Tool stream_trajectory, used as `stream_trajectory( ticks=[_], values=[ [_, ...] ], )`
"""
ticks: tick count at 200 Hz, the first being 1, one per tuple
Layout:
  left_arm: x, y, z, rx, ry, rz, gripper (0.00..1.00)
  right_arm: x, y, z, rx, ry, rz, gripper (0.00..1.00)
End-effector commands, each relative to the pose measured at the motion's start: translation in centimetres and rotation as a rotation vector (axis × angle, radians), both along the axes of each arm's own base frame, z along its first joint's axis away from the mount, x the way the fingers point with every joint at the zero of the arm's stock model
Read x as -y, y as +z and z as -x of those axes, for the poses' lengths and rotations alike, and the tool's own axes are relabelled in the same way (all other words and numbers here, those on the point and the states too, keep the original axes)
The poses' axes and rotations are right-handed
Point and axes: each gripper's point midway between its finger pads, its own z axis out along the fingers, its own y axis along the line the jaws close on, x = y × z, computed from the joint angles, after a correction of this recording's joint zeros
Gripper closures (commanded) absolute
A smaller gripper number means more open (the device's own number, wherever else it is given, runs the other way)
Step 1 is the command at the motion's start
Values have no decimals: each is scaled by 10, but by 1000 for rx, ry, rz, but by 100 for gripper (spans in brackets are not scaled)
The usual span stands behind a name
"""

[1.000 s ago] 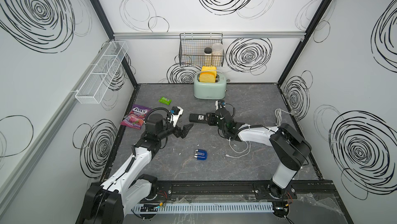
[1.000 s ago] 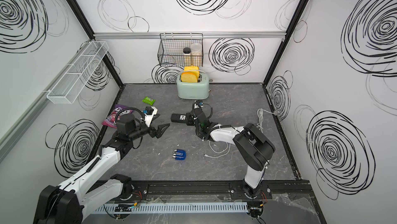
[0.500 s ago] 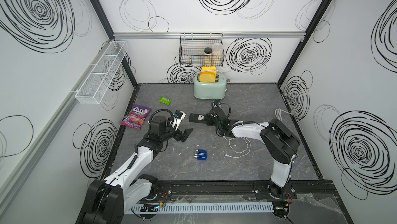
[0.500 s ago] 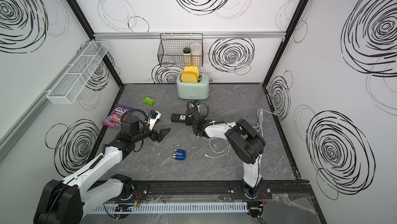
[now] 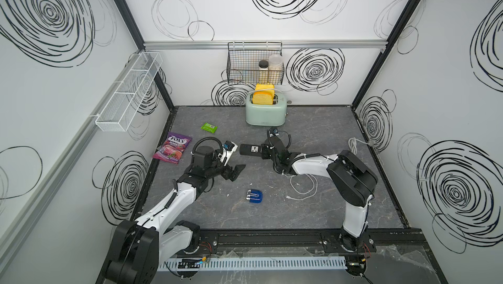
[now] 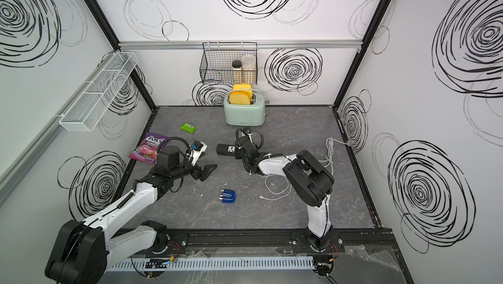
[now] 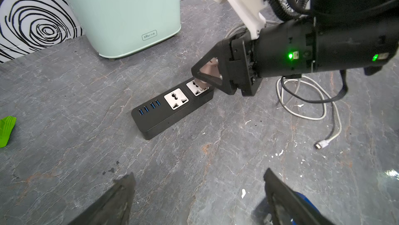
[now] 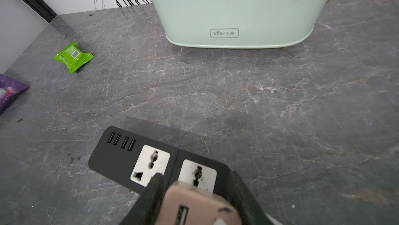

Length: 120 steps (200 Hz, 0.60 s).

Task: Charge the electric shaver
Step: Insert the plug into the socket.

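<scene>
The electric shaver (image 5: 254, 196) (image 6: 228, 196), blue with silver heads, lies alone on the grey floor near the front middle. My left gripper (image 5: 235, 172) (image 6: 206, 171) (image 7: 198, 176) hovers open and empty just left of and behind it. A blue edge of the shaver (image 7: 303, 200) shows behind one finger. My right gripper (image 5: 266, 152) (image 6: 240, 152) (image 8: 195, 183) is shut on the pinkish plug adapter (image 7: 208, 67) (image 8: 194, 204). It holds the adapter tilted at the end socket of the black power strip (image 5: 249, 149) (image 6: 225, 149) (image 7: 164, 113) (image 8: 116, 154). Its prongs are hidden.
A white cable (image 5: 302, 187) (image 6: 275, 187) (image 7: 313, 109) loops on the floor under the right arm, its plug end (image 7: 321, 145) lying free. A mint toaster (image 5: 265, 113) (image 8: 237, 8) stands behind the strip. A purple candy bag (image 5: 172, 147) and a green packet (image 5: 209, 126) lie at the left.
My right gripper has barely moved, still holding the adapter at the strip's end socket. The left gripper has drifted slightly forward and stays open.
</scene>
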Motion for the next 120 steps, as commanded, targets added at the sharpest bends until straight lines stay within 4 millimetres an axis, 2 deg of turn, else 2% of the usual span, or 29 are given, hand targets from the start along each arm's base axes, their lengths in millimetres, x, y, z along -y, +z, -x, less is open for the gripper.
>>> stream_trajectory(
  ticks=[1,33,100,120],
  values=[
    [4,16,-7,52,-14,0,3,-2,-12,-3,4,26,74,100],
    [4,16,-8,51,-14,3,3,-8,-18,-1,1,65,141,100],
    [3,18,-8,56,-9,6,3,-18,-33,19,-1,133,242,100],
    [3,18,-8,55,-7,9,3,-17,-45,23,-35,139,279,100]
  ],
)
